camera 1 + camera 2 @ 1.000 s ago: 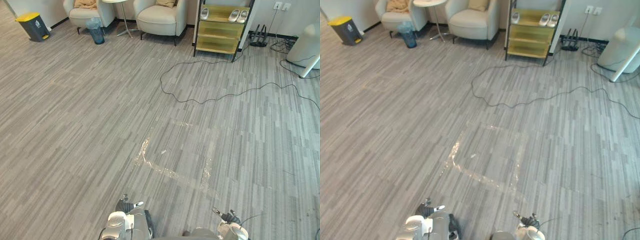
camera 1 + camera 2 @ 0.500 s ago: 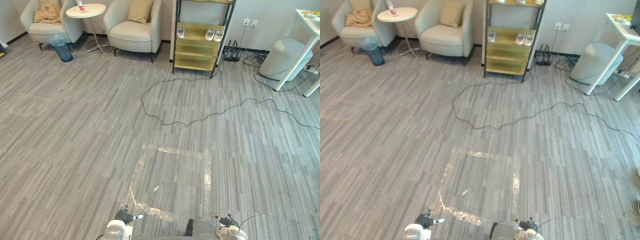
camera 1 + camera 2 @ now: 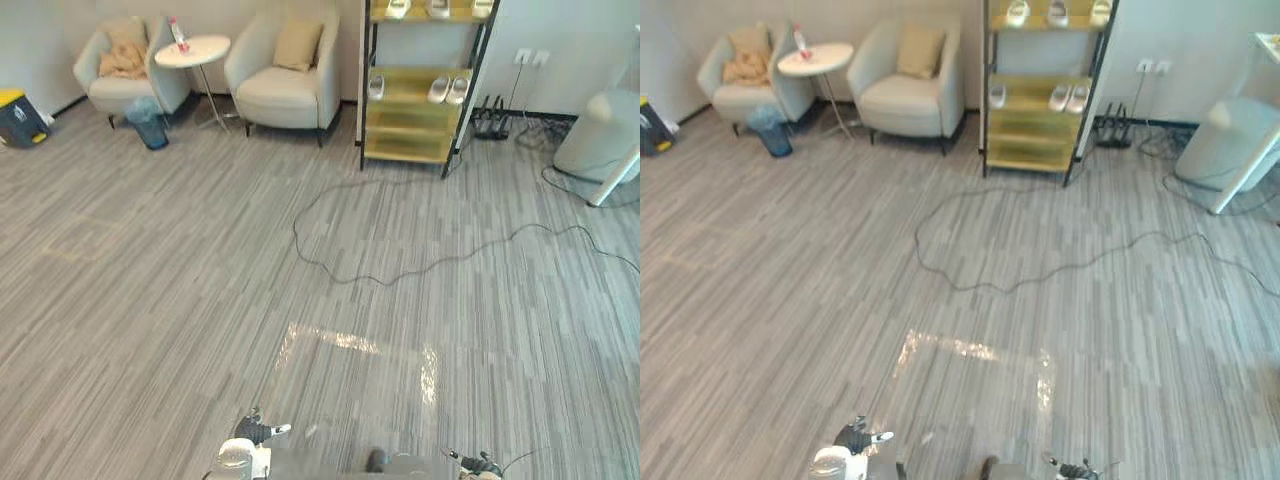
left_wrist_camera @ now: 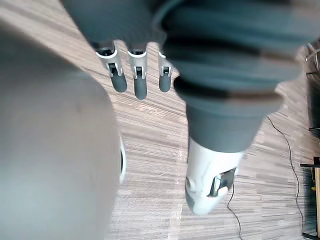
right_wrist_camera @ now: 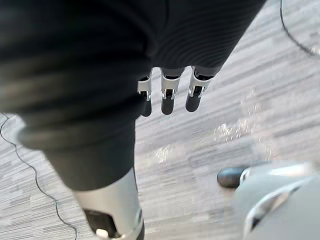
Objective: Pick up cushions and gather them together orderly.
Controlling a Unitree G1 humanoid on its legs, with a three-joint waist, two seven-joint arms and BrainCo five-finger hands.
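Note:
A tan cushion (image 3: 298, 43) leans upright against the back of the right-hand beige armchair (image 3: 284, 92) at the far wall. A second tan cushion with crumpled cloth (image 3: 124, 58) lies on the left armchair (image 3: 112, 88). My left hand (image 3: 256, 430) hangs low at the near edge, fingers (image 4: 135, 76) straight and holding nothing. My right hand (image 3: 480, 465) also hangs low on the other side, with its fingers (image 5: 170, 96) straight over bare floor. Both hands are far from the cushions.
A round white side table (image 3: 193, 50) with a bottle stands between the armchairs, a blue waste basket (image 3: 149, 121) beside it. A yellow shelf with shoes (image 3: 418, 95) stands to their right. A black cable (image 3: 400, 270) snakes across the floor. A yellow-lidded bin (image 3: 17, 116) sits far left.
The camera has moved: the armchairs, side table and shelf now sit lower and fuller in the picture. Both hands stay low and hold nothing.

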